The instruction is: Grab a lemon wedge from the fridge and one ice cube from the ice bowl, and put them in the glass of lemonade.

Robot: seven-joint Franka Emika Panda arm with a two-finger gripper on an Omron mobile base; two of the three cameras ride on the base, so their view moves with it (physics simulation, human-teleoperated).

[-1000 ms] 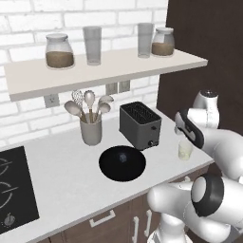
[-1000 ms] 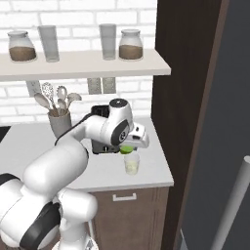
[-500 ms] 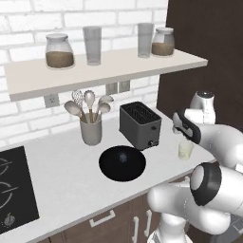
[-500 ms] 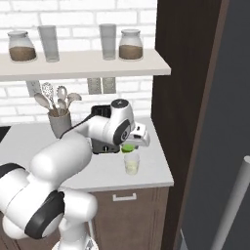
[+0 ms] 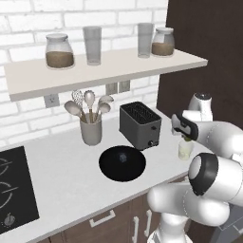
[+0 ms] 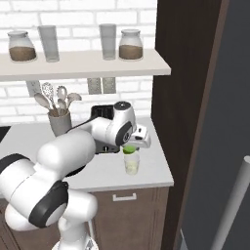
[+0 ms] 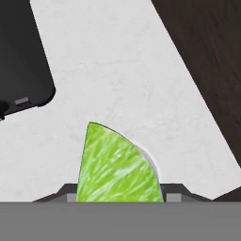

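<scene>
My gripper [image 6: 131, 145] hangs just over the glass of lemonade [image 6: 131, 164], which stands near the counter's right end. It is shut on the bright green lemon wedge [image 6: 129, 150], whose lower part sits at the glass rim. In the hand view the lemon wedge [image 7: 117, 167] stands between the finger tips of the gripper [image 7: 120, 190], with a sliver of the glass rim behind it. The black ice bowl [image 5: 122, 163] lies left of the glass with one small ice cube [image 5: 122, 158] in it. The grey fridge [image 6: 227, 122] rises at the far right.
A black toaster [image 5: 139, 124] stands just behind and left of the glass. A grey utensil holder [image 5: 91, 130] sits further left, and a stove top [image 5: 12, 190] at the counter's left end. A shelf [image 5: 104, 66] with jars and glasses runs overhead. A dark wood panel [image 6: 185, 73] borders the counter's right end.
The arm's elbow has shifted a little. The gripper with the wedge has stayed over the glass, sinking very slightly.
</scene>
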